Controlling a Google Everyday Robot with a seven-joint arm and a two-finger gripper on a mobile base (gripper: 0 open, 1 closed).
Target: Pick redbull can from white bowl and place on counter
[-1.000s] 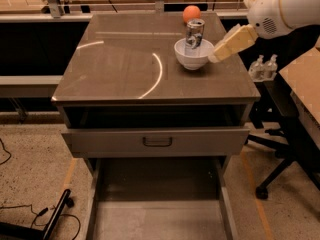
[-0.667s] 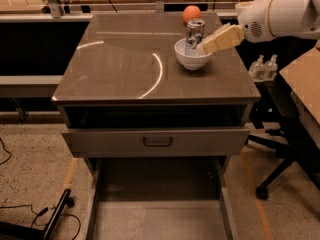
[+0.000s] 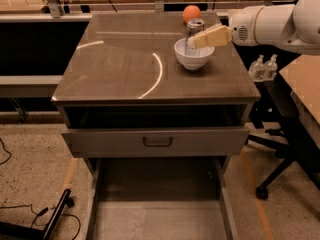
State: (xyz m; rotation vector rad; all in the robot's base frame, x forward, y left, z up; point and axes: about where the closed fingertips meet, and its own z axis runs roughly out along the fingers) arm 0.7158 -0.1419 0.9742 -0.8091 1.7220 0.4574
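Note:
The redbull can stands upright inside the white bowl, at the back right of the counter. My gripper reaches in from the right at the end of the white arm. Its cream tip lies over the lower part of the can, just above the bowl's rim, and hides that part of the can.
An orange ball lies on the counter just behind the bowl. The cabinet's top drawer is pulled out. Two small bottles, a wooden table and a chair base stand to the right.
My gripper has moved left, from beside the bowl's right rim to over the bowl against the can. The can and bowl have not moved.

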